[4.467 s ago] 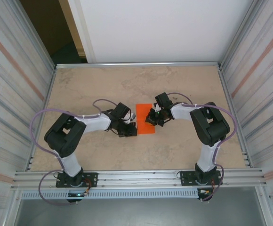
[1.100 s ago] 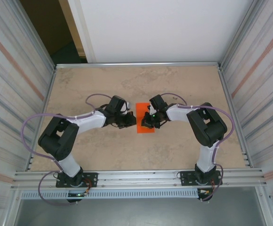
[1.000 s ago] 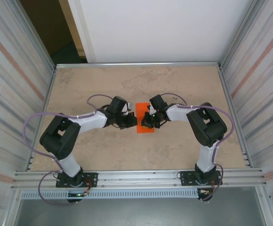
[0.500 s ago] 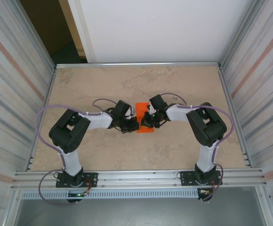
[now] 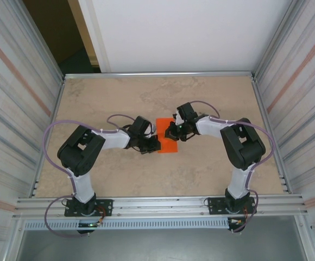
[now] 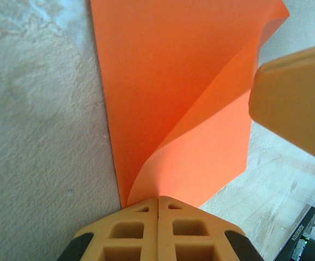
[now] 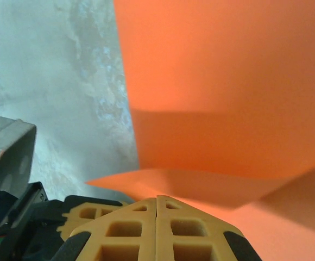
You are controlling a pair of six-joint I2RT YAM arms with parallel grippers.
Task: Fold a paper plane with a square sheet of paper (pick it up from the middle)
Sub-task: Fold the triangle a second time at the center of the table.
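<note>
A bright orange sheet of paper lies at the middle of a beige table, between the two arms. In the left wrist view its top layer curls up off the layer beneath. The left gripper has its fingers pressed together on the sheet's near left corner. The right gripper is likewise closed, apparently pinching a raised flap over the sheet's middle, though the contact is hidden.

White-black arms, lilac cables, tan jaws
</note>
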